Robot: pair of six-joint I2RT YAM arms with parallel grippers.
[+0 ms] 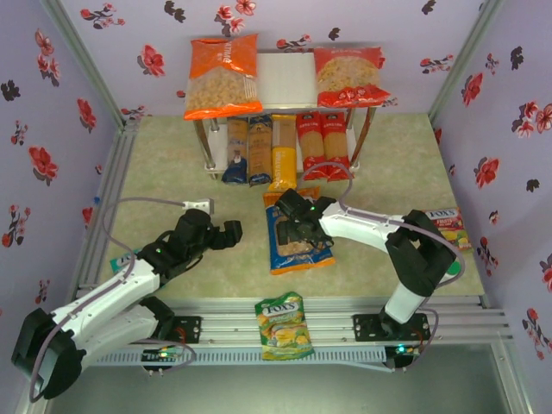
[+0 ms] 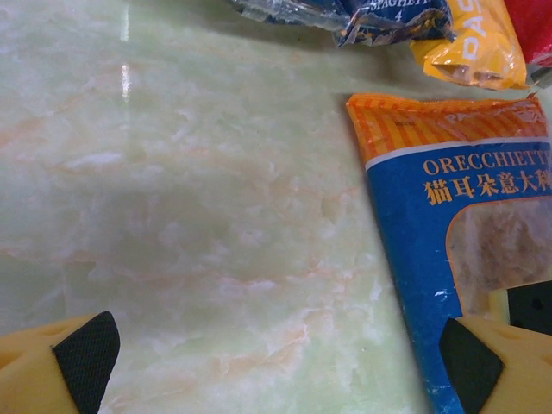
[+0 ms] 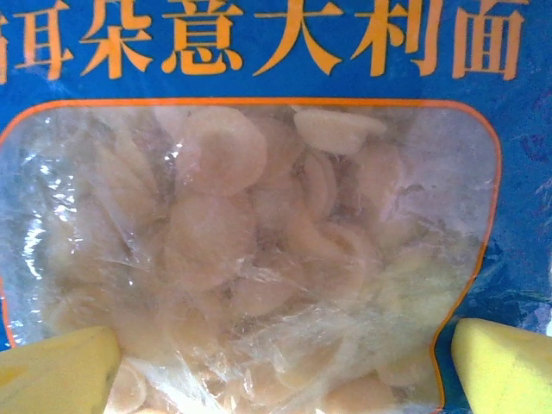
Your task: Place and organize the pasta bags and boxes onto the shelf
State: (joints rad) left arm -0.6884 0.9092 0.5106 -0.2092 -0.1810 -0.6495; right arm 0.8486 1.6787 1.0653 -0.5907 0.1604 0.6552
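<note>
The shelf (image 1: pixel 287 79) stands at the back. An orange bag (image 1: pixel 222 78) and a red bag (image 1: pixel 349 76) lie on its top board. On the lower board lie the pasta boxes: two brown (image 1: pixel 248 151), one yellow (image 1: pixel 283 157), two red (image 1: pixel 322 145). A blue-and-orange bag (image 1: pixel 302 250) lies flat on the table in front. My right gripper (image 1: pixel 293 216) hangs open just above its clear window (image 3: pixel 259 250), fingers (image 3: pixel 504 366) wide apart. My left gripper (image 1: pixel 233 235) is open and empty, left of that bag (image 2: pixel 466 233).
A green-yellow Fox's candy bag (image 1: pixel 285 326) lies on the rails at the near edge. A red-pink one (image 1: pixel 448 226) lies at the right wall. Box ends (image 2: pixel 470 47) stick out from the shelf just beyond the bag. Bare marble tabletop (image 2: pixel 216 216) spreads to the left.
</note>
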